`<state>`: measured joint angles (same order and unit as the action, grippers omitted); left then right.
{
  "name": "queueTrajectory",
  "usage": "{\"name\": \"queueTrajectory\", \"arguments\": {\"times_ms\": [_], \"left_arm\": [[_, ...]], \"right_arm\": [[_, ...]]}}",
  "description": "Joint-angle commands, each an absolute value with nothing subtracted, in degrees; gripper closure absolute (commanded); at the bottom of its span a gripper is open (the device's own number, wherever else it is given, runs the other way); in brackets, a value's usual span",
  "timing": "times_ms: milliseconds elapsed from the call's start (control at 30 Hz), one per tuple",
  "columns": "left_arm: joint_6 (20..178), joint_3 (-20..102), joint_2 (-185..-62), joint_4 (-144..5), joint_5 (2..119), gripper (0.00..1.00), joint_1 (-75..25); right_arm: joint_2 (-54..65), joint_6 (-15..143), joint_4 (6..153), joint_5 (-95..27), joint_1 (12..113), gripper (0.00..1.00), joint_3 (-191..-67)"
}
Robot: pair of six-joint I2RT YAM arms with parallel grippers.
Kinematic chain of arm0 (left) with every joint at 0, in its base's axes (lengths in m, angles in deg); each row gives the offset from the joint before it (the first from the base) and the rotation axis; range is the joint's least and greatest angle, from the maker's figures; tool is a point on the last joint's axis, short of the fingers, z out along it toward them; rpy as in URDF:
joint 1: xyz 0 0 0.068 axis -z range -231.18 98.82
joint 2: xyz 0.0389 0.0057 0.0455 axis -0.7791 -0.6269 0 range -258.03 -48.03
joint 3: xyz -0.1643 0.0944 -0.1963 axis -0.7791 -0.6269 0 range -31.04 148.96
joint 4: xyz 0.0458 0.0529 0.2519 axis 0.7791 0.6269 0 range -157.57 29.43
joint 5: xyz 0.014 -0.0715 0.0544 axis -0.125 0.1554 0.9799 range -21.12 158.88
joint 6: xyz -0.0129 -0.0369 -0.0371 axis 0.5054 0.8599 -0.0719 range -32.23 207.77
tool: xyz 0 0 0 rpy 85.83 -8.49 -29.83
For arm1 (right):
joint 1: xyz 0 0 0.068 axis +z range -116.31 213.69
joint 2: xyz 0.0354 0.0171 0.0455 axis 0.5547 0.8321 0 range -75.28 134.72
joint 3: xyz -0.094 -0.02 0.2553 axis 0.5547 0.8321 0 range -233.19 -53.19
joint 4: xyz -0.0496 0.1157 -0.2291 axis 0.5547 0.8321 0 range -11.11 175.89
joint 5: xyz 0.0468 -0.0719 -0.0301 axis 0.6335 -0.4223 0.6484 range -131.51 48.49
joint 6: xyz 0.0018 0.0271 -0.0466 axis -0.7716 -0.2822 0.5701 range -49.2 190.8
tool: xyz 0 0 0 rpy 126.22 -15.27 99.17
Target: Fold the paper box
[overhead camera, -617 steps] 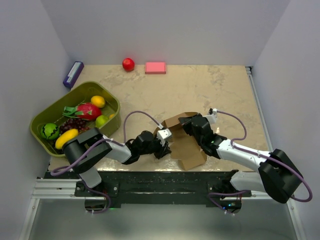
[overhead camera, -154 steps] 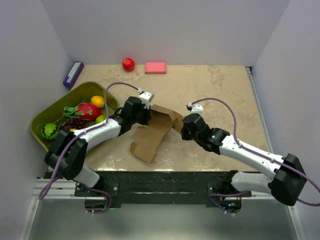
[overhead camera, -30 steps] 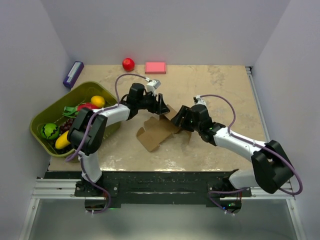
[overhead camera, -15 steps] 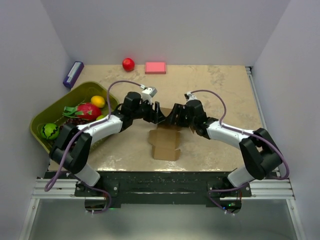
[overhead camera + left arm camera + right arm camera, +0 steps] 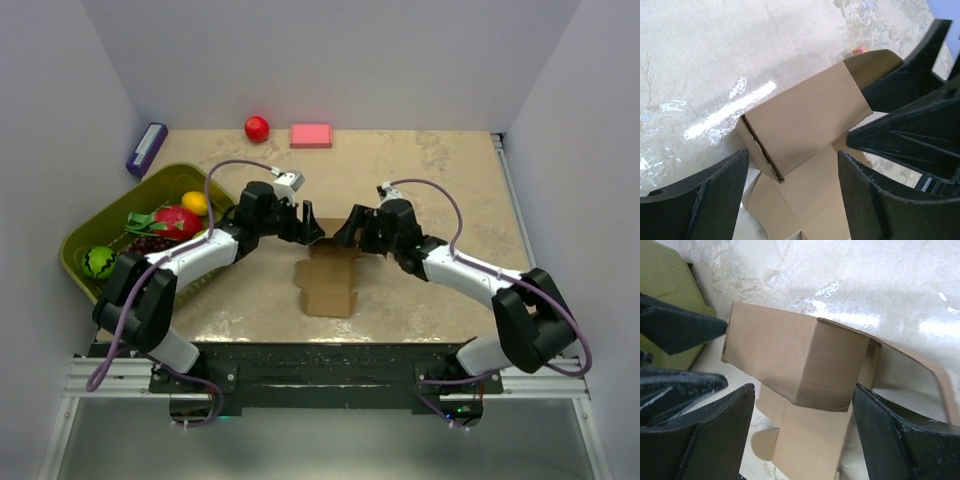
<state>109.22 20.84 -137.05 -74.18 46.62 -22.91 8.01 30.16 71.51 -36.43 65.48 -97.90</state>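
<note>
Fruit fills the green bin at the left edge of the desk. A yellow-orange fruit lies toward the bin's far end, with a red dragon fruit beside it. Dark grapes sit in the middle and a striped green melon at the near end. The left arm crosses the bin's right side and hides part of its load. A purple box lies in the far left corner. A round red fruit and a pink block lie side by side along the far edge.

The paper box lies about mid-desk, a little toward the near edge. It is partly folded. Its near part lies flat with the flaps spread, and its far part stands up as a creased sleeve. The left claw meets this raised part from the left and the right claw from the right, with their tips facing each other across it.

In each wrist view the claw's own fingers are spread wide, with the raised cardboard in the gap between them. As far as can be seen they do not pinch it, so both claws are open and grip nothing. In the left wrist view the right claw's dark tips show at the sleeve's right end. In the right wrist view the left claw's tips show at the sleeve's left end, in front of the bin.
</note>
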Motion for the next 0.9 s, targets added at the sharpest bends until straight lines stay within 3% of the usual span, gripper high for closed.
{"name": "queueTrajectory", "arguments": {"times_ms": [0,233,467,867], "left_arm": [[108.33,22.39,-135.05,-75.57,46.47,0.22,-24.20],[111.14,23.01,-136.36,-78.73,44.10,0.22,-26.31],[110.88,23.27,-137.77,-79.08,43.66,0.28,-26.57],[110.62,23.71,-140.58,-78.29,41.81,0.47,-26.66]], "right_arm": [[3.13,32.04,73.35,-37.65,65.07,0.18,-97.75],[3.12,31.60,76.34,-37.74,64.80,0.17,-101.88],[7.69,29.05,71.52,-35.46,64.63,0.23,-101.53],[9.62,21.94,58.51,-33.35,64.36,0.49,-96.00]]}}
